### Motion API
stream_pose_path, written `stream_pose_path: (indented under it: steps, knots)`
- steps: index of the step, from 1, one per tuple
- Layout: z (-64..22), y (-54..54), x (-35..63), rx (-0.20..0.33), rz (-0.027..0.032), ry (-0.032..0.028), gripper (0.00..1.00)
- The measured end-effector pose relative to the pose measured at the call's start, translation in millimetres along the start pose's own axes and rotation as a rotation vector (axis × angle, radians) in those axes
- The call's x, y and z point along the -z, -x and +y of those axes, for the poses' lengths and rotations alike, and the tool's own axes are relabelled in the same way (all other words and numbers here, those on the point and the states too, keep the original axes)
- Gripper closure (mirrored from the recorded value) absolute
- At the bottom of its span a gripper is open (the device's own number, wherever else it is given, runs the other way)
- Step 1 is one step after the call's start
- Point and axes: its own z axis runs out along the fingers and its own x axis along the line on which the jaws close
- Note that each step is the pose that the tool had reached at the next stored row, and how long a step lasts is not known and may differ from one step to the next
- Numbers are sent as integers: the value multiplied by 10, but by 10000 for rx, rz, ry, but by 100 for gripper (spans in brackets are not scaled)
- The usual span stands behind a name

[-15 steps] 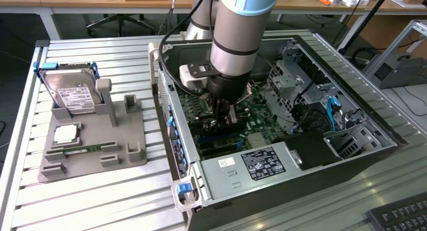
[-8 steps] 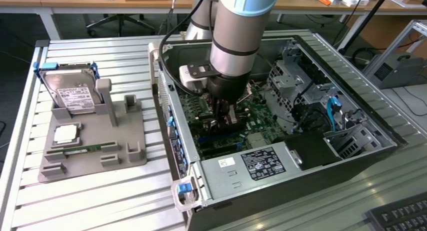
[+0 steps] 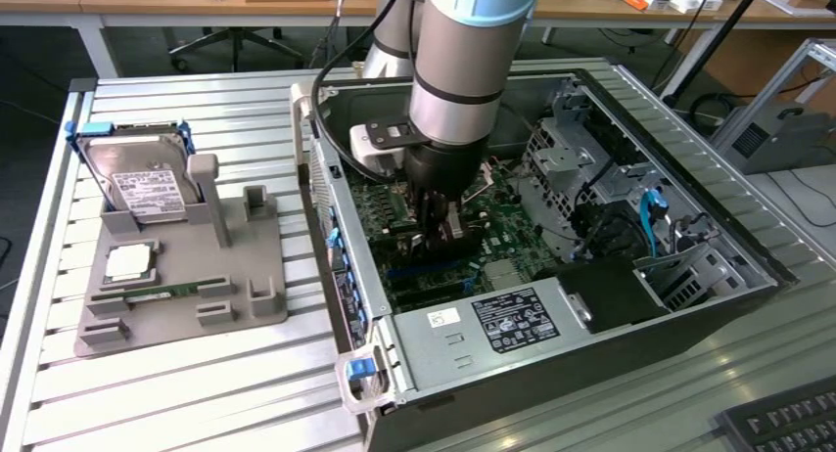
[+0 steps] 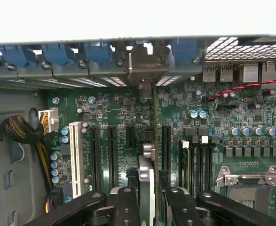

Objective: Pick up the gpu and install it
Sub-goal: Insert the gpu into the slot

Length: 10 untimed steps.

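Inside the open computer case (image 3: 731,276), the gripper (image 4: 146,197) reaches down over the green motherboard (image 4: 105,108), its black jaws clenched on the gpu (image 4: 149,155) from either side. The card stands upright on its edge, seen thin-on from the wrist view: a narrow strip of silver metal and tan-green board between the two black fingers (image 4: 126,207). Its long axis runs from the jaws toward the case's rear wall, where its metal end bracket (image 4: 147,63) meets the row of slot openings with blue plastic clips (image 4: 98,49). The card's lower edge lies in line with the long black expansion slots (image 4: 112,155) on the motherboard; whether it is fully seated cannot be told.

In the exterior view the grey, glossy arm (image 3: 464,61) drops steeply into the middle of the case, which lies on its side on the ribbed metal counter (image 3: 196,393). Toward the exterior view's left edge of the counter sits a grey moulded parts holder (image 3: 249,305) carrying a silver labelled hard drive (image 3: 144,193), a square processor (image 3: 128,263) and a slim green RAM stick (image 3: 163,293).
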Motion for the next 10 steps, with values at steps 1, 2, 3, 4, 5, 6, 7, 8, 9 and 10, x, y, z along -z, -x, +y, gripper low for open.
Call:
stream_pose_path:
  steps: [1, 2, 3, 4, 5, 6, 7, 8, 9, 10]
  knots:
    - [1, 1, 0, -1, 0, 1, 73]
    - [1, 3, 0, -2, -1, 0, 73]
    - [1, 3, 0, -2, 0, 1, 73]
    - [1, 3, 1, -2, -1, 0, 73]
    - [1, 3, 3, -2, -1, 0, 73]
    - [1, 3, 7, -2, -2, 0, 73]
    - [1, 3, 10, -3, -4, -2, 73]
    - [1, 3, 16, -2, -7, -7, 73]
    - [1, 3, 23, -3, -7, -10, 73]
    - [1, 1, 35, -2, 3, -7, 73]
